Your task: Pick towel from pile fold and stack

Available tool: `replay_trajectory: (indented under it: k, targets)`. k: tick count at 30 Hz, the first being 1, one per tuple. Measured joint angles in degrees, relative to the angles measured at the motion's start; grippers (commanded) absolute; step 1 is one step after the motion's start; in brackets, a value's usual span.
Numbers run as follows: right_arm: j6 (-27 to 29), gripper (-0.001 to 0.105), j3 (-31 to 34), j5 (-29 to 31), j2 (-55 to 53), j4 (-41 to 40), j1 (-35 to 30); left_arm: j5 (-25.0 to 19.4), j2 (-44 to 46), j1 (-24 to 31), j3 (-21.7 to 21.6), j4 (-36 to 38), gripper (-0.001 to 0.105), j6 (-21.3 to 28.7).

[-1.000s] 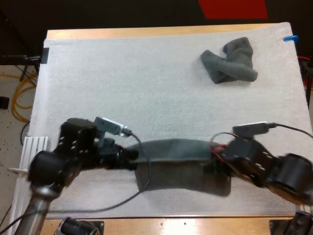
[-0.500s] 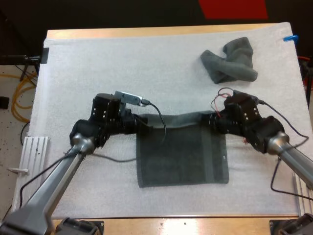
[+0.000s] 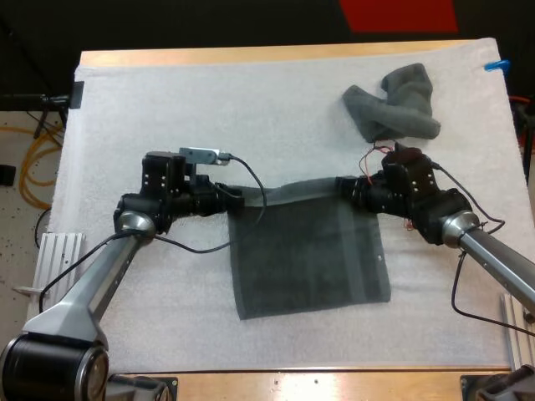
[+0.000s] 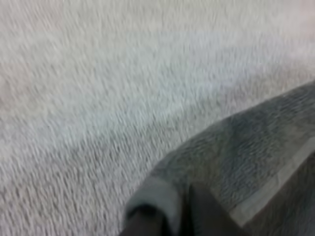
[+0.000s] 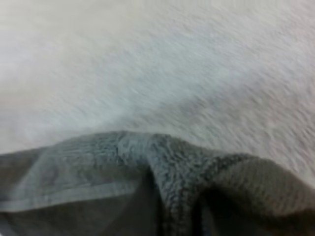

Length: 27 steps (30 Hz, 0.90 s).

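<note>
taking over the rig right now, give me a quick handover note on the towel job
Grippers: left gripper is shut on the far left corner of the spread towel; right gripper is shut on its far right corner.
Things: the spread towel lies open on the white mat, with its near edge flat. The crumpled towel sits at the mat's far right, apart from both grippers.
Done: one towel picked and laid out.
Left: fold it, set it down as the stack, then handle the crumpled towel.
</note>
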<state>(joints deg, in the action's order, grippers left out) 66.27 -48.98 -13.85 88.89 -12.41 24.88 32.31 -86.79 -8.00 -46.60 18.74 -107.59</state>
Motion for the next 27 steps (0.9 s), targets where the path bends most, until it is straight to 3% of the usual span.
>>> replay_trajectory:
  k: [2, 5, 8, 13, 18, 23, 27]
  targets:
    - [-0.85, 0.043, 0.0, -0.9, 0.11, 2.7, -0.29, 0.26, 0.0, 0.67, -0.88, 0.0, 0.033, -0.09]
    - [-1.11, 0.055, 0.0, -2.04, 0.17, 7.68, -0.85, 0.32, 0.0, 0.75, -3.23, 0.0, 0.036, -0.29]
    - [-1.11, 0.055, -0.92, -2.26, 0.17, 11.81, -1.0, 1.54, 0.0, 0.75, -5.99, 0.45, 0.036, -0.37]
    - [0.93, 0.055, -5.09, -3.53, -0.22, 11.85, -1.02, 4.17, 0.12, 0.75, -11.07, 4.37, 0.036, 0.03]
    - [10.58, 0.055, -8.07, -2.55, -4.42, 2.37, -1.02, 3.94, 4.62, 0.75, -12.95, 10.12, 0.043, 5.97]
    - [18.57, 0.055, -9.03, 2.17, -12.57, -8.44, -1.02, 2.66, 13.27, 0.75, -13.03, 14.72, 0.068, 8.29]
    - [21.9, 0.055, -9.03, 5.27, -20.33, -15.99, -1.02, 2.63, 20.16, 0.75, -13.08, 19.47, 0.069, 8.61]
